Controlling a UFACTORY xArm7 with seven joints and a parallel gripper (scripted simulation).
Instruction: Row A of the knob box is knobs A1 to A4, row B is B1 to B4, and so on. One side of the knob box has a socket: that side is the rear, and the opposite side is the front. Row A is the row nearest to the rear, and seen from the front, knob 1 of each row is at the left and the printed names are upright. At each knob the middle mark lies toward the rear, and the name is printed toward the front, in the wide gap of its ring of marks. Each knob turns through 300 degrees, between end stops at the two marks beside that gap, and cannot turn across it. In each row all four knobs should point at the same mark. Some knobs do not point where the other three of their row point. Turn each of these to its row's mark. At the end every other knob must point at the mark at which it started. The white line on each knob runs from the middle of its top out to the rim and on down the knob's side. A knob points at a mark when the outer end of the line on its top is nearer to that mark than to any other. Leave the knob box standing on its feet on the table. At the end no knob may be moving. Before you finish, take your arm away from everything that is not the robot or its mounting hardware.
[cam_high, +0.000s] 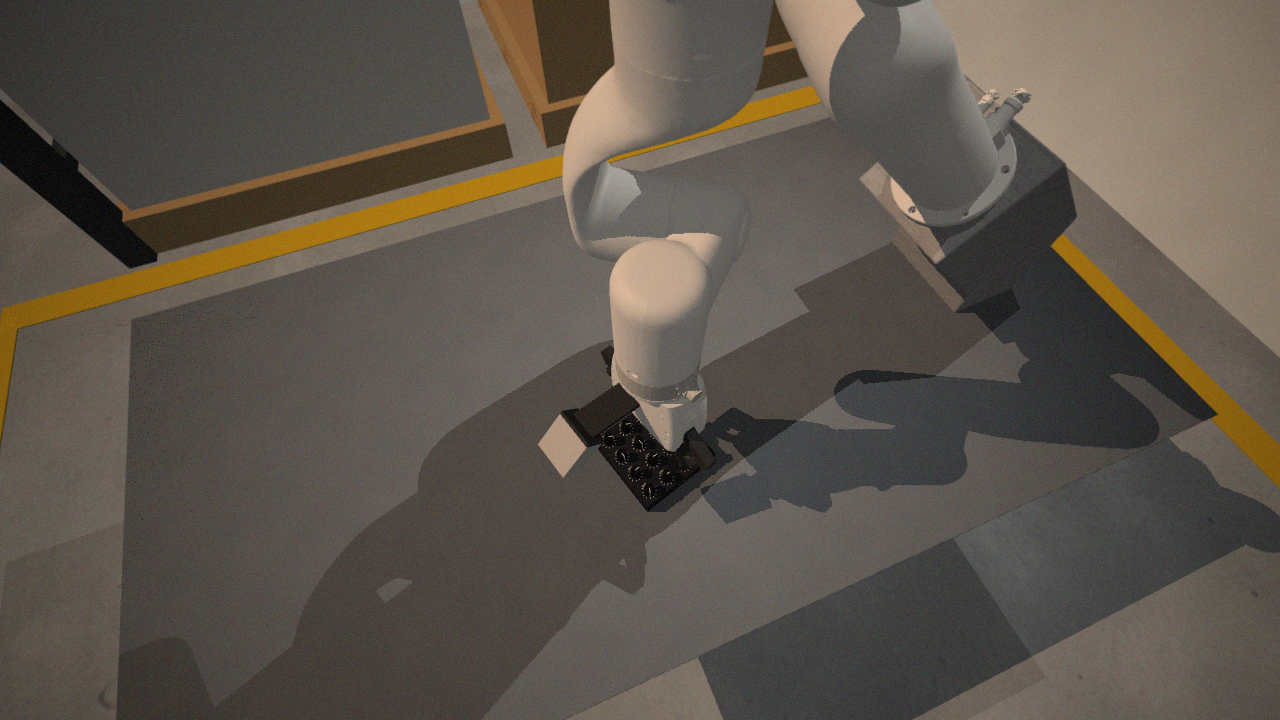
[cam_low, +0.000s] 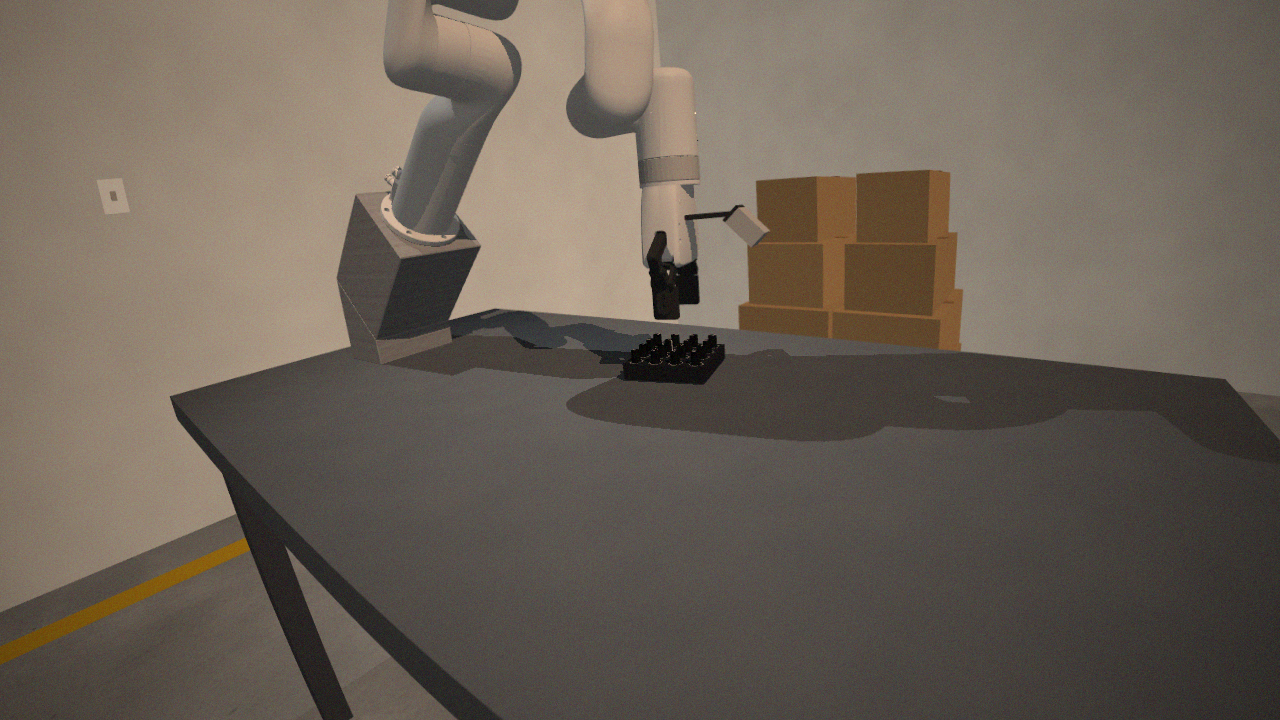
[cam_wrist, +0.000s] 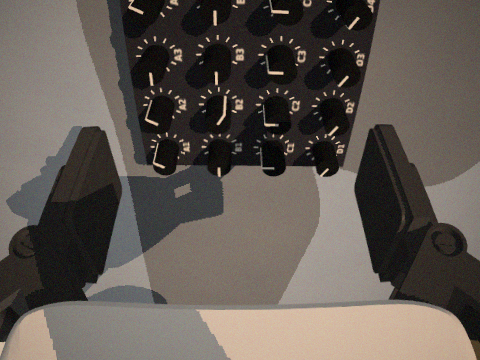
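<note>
Above the gray table (cam_high: 358, 358) (cam_low: 626, 501), the jaws hang wide apart, gripping nothing.

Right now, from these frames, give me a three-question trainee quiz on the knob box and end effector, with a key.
1. True or false: the end effector is open and higher than the knob box.
2. Which knob's line disagrees with the rest of row B?
a) B1
b) B2
c) B3
3. Fill in: A1 and A2 match in direction, but A___ differs.

Key: 1 true; 2 b; 3 "3".
</note>
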